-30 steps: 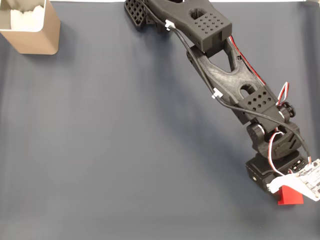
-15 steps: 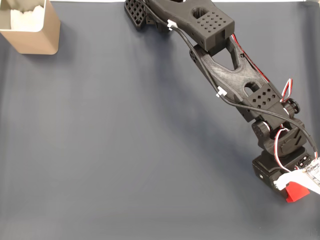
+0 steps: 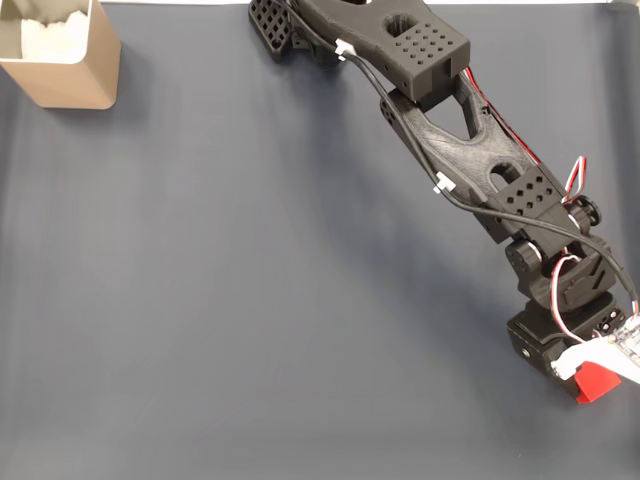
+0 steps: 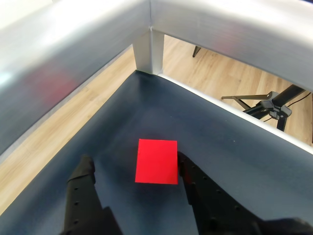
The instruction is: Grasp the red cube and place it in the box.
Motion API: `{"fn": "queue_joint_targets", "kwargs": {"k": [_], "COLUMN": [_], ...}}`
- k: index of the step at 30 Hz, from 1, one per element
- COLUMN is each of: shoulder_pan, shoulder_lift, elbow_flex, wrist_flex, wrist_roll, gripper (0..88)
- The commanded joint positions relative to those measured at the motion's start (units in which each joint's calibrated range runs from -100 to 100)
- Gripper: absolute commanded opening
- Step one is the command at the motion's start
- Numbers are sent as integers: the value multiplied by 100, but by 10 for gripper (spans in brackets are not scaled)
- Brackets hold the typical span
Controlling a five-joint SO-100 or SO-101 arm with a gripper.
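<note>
Dark blue-grey mat (image 3: 250, 300) covers the table; in the wrist view a metal rail (image 4: 210, 24) frames its corner, wood floor beyond

Black arm (image 3: 450, 130) reaches diagonally from top centre down to the bottom right corner in the fixed view, fully stretched out

The box (image 3: 75, 75), tan walls with white filling, sits in the top left corner of the fixed view, well apart from the arm's tip, about the whole mat diagonal away

Gripper (image 4: 134, 169): jaws spread moderately wide, one finger either side of the red cube (image 4: 156, 160) in the wrist view. Right finger (image 4: 188, 176) looks to be touching or just beside the cube's edge; left finger (image 4: 83, 176) has a clear gap to it. Nothing gripped yet

The red cube rests flat on the mat near the bottom right corner, partly hidden under the wrist hardware in the fixed view (image 3: 598, 381), close to the mat's edge

Progress, my read: approach is done, cube is bracketed between the fingers. Grasp itself not done. Left to do: close on the cube, lift, carry across the mat to the box, release over the filling. Early stage, most of the task is ahead
</note>
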Motion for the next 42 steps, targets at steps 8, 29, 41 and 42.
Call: {"fn": "queue_joint_targets", "kwargs": {"k": [8,29,41,42], "shoulder_pan": [7,163,980,1072], "shoulder_lift": [-417,-1586,-5027,-5252], "elbow_flex": [224,1054,3709,3965], "wrist_flex": [-91,278,1679,1679], "wrist_roll": [249,293,127,112], "gripper": [146,19,11,13]}}
